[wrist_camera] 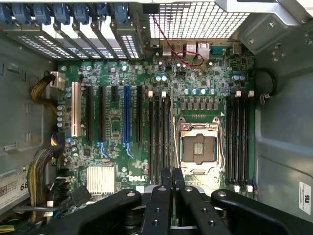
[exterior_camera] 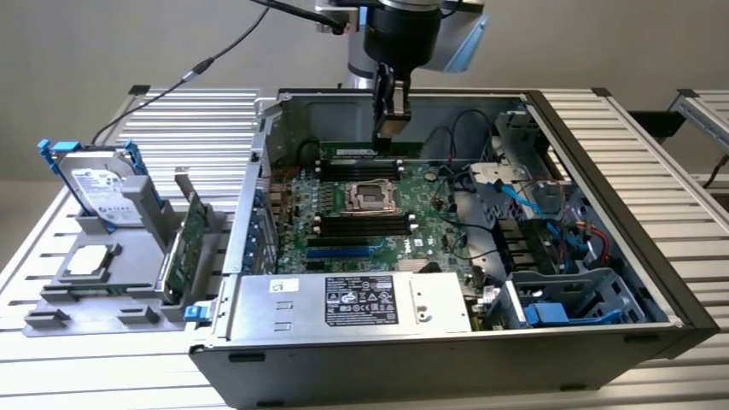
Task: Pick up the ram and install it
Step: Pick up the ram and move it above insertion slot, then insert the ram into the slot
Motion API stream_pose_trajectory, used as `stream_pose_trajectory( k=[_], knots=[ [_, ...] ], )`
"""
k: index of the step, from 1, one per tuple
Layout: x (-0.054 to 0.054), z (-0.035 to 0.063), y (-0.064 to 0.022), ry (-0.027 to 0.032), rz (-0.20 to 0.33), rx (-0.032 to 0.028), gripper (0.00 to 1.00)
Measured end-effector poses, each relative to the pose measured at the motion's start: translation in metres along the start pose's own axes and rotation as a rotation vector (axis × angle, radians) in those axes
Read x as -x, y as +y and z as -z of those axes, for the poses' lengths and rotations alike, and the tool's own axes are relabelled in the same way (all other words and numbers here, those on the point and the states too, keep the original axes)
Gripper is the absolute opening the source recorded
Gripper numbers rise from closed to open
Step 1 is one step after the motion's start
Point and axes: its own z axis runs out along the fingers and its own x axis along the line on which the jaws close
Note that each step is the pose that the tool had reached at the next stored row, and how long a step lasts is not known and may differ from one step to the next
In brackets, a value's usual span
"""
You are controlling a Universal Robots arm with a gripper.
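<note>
Green and standing on edge, the ram [exterior_camera: 347, 151] is in the gripper above the board, so I judge it carried rather than seated. The fingers [wrist_camera: 178, 185] are closed on the thin stick, grasping it. The empty CPU socket [exterior_camera: 367, 195] lies just beside.
</note>
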Motion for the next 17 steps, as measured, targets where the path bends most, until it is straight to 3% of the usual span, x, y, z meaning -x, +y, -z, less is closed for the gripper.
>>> stream_pose_trajectory(
  k=[12, 15, 17],
  knots=[
    [0.0, 0.0, 0.0, 0.0001, 0.0, 0.0, 0.13],
    [0.0001, -0.0035, 0.0011, 0.0057, 0.0, 0.0001, 0.13],
    [-0.0002, -0.0071, 0.001, 0.0059, 0.0, 0.0, 0.13]
  ],
)
